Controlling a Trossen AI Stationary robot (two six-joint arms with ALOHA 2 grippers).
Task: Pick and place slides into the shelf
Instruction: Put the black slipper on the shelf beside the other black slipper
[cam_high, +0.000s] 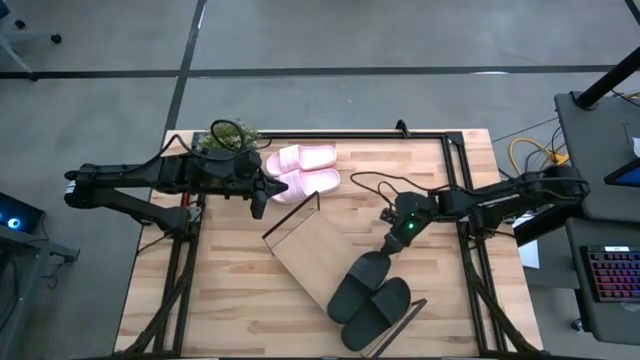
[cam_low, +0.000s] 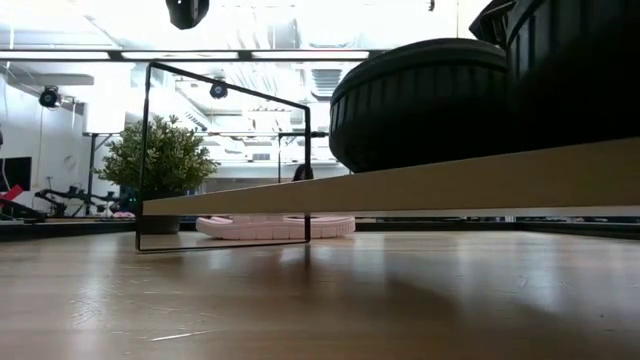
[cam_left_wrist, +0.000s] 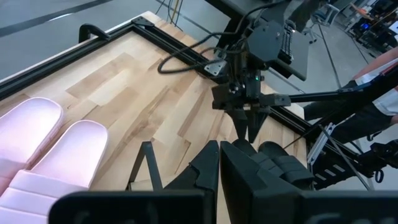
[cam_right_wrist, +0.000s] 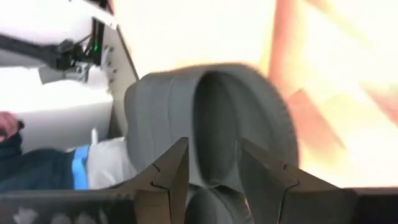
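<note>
The shelf (cam_high: 310, 245), a light-wood board with black wire ends, lies slantwise on the table. Two black slides (cam_high: 370, 295) sit side by side on its near right end, soles down. Two pale pink slides (cam_high: 305, 170) lie on the tabletop at the far side, beyond the shelf's far wire end (cam_low: 225, 160). My right gripper (cam_high: 384, 254) slants down at the far end of the farther black slide (cam_right_wrist: 211, 106), its fingers apart. My left gripper (cam_high: 258, 203) hangs shut above the table beside the pink slides (cam_left_wrist: 43, 149). My right gripper stands at the far end (cam_left_wrist: 245, 147) of the farther black slide, coming from the table's far right and slanting down. Whether its fingers touch the slide I cannot tell. The slide rests flat on the shelf's board.
A small potted plant (cam_high: 232, 135) stands at the table's far left corner. Black cables (cam_high: 375, 185) loop over the tabletop near the right arm. A black rail (cam_high: 350, 133) runs along the far edge. Bare wood lies between the shelf and the left edge.
</note>
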